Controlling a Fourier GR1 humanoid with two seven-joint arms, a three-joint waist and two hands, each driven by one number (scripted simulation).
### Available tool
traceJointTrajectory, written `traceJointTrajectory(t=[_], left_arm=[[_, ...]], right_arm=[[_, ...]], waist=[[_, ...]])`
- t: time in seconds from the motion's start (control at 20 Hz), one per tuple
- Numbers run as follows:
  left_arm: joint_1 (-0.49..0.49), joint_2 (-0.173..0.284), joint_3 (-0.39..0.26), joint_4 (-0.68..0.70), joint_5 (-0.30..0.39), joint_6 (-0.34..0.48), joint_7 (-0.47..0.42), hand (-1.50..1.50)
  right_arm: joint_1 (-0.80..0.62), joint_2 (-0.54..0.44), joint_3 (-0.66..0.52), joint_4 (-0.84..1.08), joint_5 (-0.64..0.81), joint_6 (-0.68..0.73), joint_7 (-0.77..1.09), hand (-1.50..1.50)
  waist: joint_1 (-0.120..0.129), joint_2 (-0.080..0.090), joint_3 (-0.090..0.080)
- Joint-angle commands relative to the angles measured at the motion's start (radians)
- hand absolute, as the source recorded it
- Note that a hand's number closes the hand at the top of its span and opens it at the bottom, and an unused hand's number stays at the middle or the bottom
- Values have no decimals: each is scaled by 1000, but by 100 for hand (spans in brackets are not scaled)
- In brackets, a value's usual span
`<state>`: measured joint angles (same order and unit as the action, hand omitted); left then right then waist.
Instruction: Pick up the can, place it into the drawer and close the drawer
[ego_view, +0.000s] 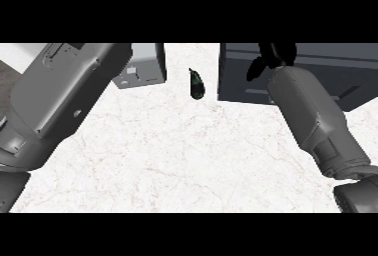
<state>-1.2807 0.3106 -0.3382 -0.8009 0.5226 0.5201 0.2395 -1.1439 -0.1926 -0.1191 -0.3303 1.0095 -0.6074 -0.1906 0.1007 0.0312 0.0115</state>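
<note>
Can is not something I can pick out with certainty: the only small loose object is a dark, slender, leaning thing (196, 83) on the white marble counter (177, 150), in the gap between a small grey box (144, 72) at the back left and the dark drawer unit (317, 75) at the back right. The right hand (269, 60) is over the front of that drawer unit, its black fingers hanging down, but whether they are spread or curled round something I cannot tell, and nothing shows plainly in its grip. The left hand is out of view; only its grey forearm (59, 95) crosses the left side. Judging from this, the step in hand is still the picking up, and to close the drawer well later the right hand should keep square to the drawer front and move straight along the drawer's line of travel, not sideways. Open counter lies broad in the middle and toward the near edge, so the arms have room there; the tight spot is the narrow gap where the dark thing stands, just beside the drawer unit's left edge.
</note>
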Motion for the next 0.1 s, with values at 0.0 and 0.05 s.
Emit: traceJointTrajectory(t=[0.0,0.05], left_arm=[[58,31,1,-64,4,-11,11,-150],[58,26,-3,-95,0,1,12,-150]], right_arm=[[-90,22,-71,-22,-74,-31,-17,-150],[-79,17,-84,-24,-85,-46,-38,-150]], waist=[[24,-14,-10],[31,-16,-9]])
